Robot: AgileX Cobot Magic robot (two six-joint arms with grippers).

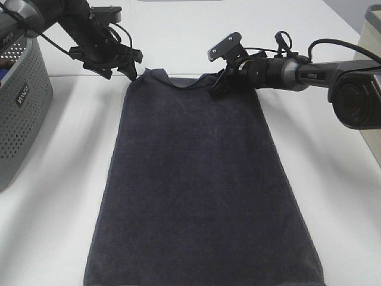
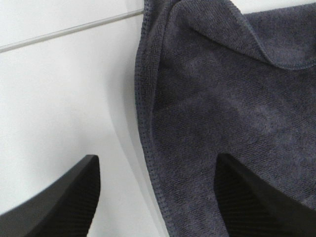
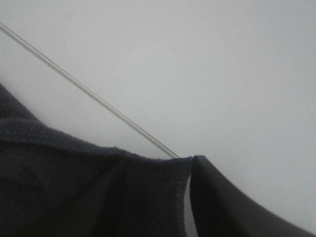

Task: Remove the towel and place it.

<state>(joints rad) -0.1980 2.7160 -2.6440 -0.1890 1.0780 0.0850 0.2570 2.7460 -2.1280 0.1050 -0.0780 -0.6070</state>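
White bench with the towel spread flat from its far part to the near edge.
Left hand hovers open, empty, over the towel's far left corner; right hand meets the far right corner, its grip indiscernible. Grey basket stands at the left edge.

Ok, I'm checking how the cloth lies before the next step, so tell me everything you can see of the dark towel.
The dark navy-charcoal terry towel is a long plain rectangle with stitched hems, lying spread flat on the white table. Its near end runs out of the high view. The far edge is slightly rumpled, with a small fold at the left corner. The right gripper sits at the far right corner; the left gripper hovers open over the left one.
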